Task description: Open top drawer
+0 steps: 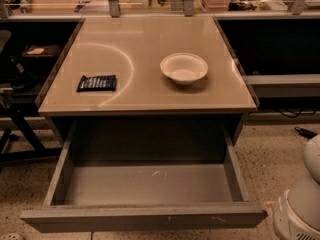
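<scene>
The top drawer is a wide grey handleless drawer. It stands pulled far out from under the beige tabletop, and its inside is empty, with small white marks on the floor panel. Small scuffs show on the top edge of its front panel, right of centre. My white arm shows at the bottom right corner, beside the drawer's right front corner. The gripper itself is out of view.
A white bowl and a dark snack packet lie on the tabletop. Dark shelving and a chair base stand to the left. A speckled floor lies to the right, with a cable near the wall.
</scene>
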